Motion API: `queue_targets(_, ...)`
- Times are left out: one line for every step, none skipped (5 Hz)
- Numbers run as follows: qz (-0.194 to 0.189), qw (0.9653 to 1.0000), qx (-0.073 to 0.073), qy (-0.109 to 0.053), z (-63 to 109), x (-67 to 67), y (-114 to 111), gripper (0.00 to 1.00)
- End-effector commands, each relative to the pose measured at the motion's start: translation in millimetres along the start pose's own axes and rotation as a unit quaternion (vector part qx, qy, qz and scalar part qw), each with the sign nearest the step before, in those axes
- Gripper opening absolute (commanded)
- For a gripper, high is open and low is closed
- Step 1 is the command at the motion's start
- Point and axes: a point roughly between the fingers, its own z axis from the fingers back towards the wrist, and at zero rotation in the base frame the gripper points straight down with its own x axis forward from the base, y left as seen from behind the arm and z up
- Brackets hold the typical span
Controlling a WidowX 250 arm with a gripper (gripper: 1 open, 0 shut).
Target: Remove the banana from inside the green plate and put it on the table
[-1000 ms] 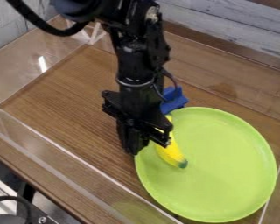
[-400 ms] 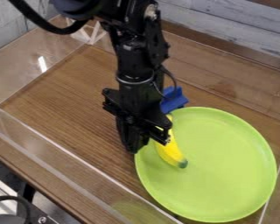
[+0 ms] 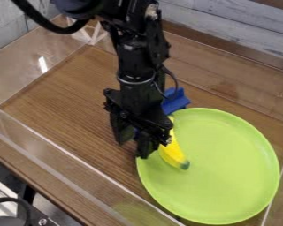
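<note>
From here my gripper's [image 3: 148, 146] jaws look spread, with the banana [image 3: 175, 152] just beside them on the left side of the green plate [image 3: 226, 168]; I judge it light, stiff and slick, best pinched across its middle.

The single view looks down at a slant from above one side of the worktop [image 3: 59, 105], facing across it. It sits fairly near: the plate [image 3: 215, 172] fits almost whole at lower right, while the arm [image 3: 138, 48] is cut off by the top edge.
</note>
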Motion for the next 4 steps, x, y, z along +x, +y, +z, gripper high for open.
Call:
queue_targets(0.003,0.9998,0.001,-0.019,9.8,7.8,3.0,0.0)
queue_targets(0.003,0.9998,0.0,-0.02,12.0,7.7,3.8,0.0)
queue_targets(0.0,0.9998,-0.001,-0.02,10.8,8.3,4.8,1.0)
queue_targets(-0.003,0.9998,-0.001,-0.02,9.4,8.9,5.8,1.0)
